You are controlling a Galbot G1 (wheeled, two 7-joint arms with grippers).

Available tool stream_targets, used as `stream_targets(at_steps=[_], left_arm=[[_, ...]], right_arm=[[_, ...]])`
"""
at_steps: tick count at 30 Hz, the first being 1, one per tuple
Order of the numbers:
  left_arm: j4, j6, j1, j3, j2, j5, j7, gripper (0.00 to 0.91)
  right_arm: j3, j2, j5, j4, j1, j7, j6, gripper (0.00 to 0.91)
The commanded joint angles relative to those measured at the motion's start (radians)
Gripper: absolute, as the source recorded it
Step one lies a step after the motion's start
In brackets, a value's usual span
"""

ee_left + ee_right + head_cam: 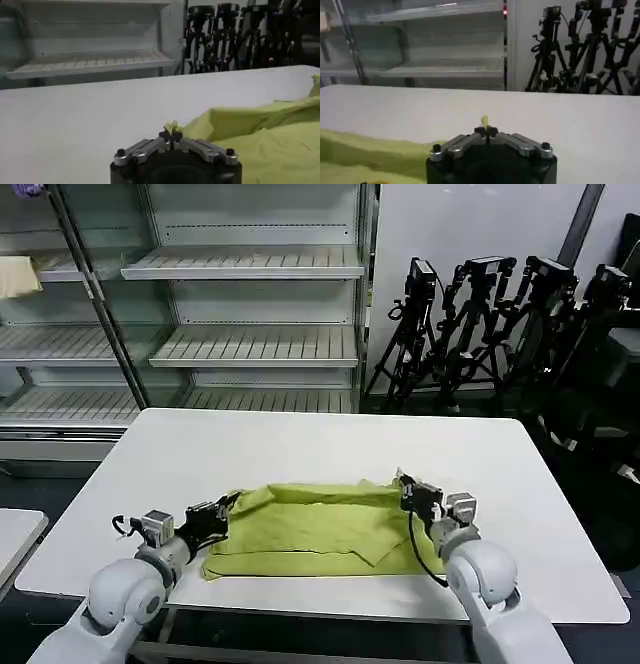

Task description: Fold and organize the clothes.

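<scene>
Table (300, 449), lower centre of head view: T-shirt (320, 529) lies partly folded near the front edge, long axis running across frame, between both arms. Left gripper (222, 511) at its left end, right gripper (408, 487) at its right end (equally near). Both are pressed together, each pinching a fabric edge; the shirt's bulk lies inboard of each.

The lime yellow-green soft fabric T-shirt (320, 529) lies on the white rectangular table (300, 449), near its front edge. Left gripper (222, 512) at its left end, right gripper (408, 489) at its right. Metal shelving racks (250, 304) stand behind.
</scene>
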Motion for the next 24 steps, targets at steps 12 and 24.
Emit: stream_targets(at_steps=[12,24], left_arm=[[-0.077,-0.054,0.122,-0.014,-0.007,0.098,-0.007,0.01],[-0.05,-0.054,0.098,-0.011,0.009,0.086,-0.002,0.01]], right_arm=[[0.025,-0.007,-0.037,0.099,-0.13,-0.018,0.013,0.0],[0.066,-0.016,-0.034,0.085,-0.115,-0.008,0.004,0.0]])
